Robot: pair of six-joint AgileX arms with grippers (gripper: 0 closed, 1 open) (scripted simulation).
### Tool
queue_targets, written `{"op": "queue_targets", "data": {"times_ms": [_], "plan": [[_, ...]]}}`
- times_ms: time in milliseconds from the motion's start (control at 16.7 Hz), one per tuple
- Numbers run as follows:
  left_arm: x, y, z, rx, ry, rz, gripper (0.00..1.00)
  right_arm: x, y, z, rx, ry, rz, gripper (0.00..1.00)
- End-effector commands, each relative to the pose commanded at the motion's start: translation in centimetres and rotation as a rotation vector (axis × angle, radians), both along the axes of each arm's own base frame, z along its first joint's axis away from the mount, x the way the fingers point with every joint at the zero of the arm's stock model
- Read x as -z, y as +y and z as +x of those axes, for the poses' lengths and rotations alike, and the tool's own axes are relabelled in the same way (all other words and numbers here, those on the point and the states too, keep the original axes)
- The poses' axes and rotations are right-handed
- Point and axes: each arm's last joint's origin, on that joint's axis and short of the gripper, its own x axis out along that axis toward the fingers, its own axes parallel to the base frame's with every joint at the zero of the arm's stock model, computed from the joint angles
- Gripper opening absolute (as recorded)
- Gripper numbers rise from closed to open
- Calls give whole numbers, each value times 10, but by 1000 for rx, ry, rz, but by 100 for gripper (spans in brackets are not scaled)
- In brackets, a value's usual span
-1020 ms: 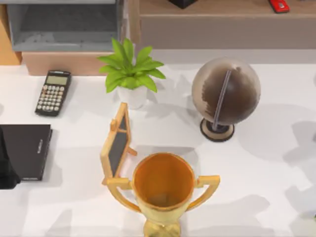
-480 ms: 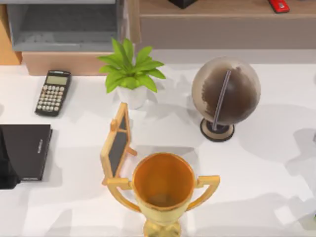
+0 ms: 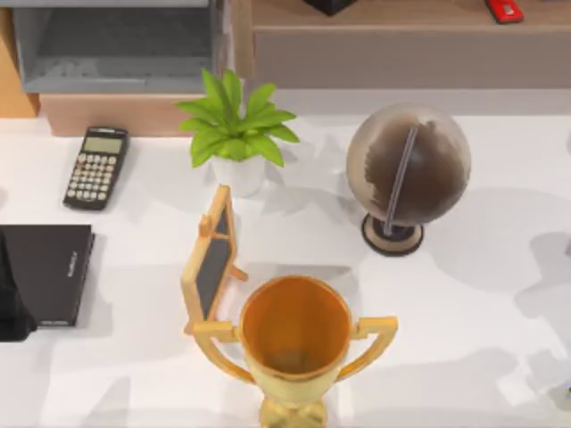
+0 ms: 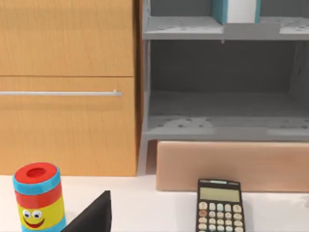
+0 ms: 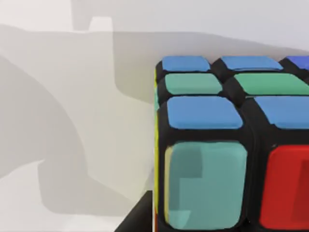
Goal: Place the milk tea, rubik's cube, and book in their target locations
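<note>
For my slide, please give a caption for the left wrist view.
Calculator on the white table below grey shelves, beside a wooden cabinet and smiling striped cup.

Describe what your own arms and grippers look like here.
Little to go on. The left arm is a plain matte black block at the top view's left edge, without visible markings or cables. Beside the rubik's cube, a black sliver is likely part of the right gripper.

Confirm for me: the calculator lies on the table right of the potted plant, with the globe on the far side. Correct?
Not quite. The top view shows the calculator lying left of the potted plant; the globe stands on the plant's other side, to the right. It does lie on the table.
</note>
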Motion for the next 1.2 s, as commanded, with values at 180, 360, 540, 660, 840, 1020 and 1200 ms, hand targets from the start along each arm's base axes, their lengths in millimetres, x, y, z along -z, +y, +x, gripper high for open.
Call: {"op": "queue_targets", "data": {"times_ms": [180,360,540,660,840,1020,1200], "plan": [[0,0,0,0,0,0,100,0,0,0,0,0,0,25],[0,0,0,0,0,0,100,0,0,0,0,0,0,2],[0,0,0,0,0,0,100,0,0,0,0,0,0,0],[0,0,0,0,0,0,100,0,0,0,0,0,0,0],[0,0,0,0,0,0,100,0,0,0,0,0,0,0],[0,0,0,0,0,0,100,-5,0,1,1,-4,0,0],[0,0,0,0,0,0,100,-21,0,1,1,3,-1,0]]}}
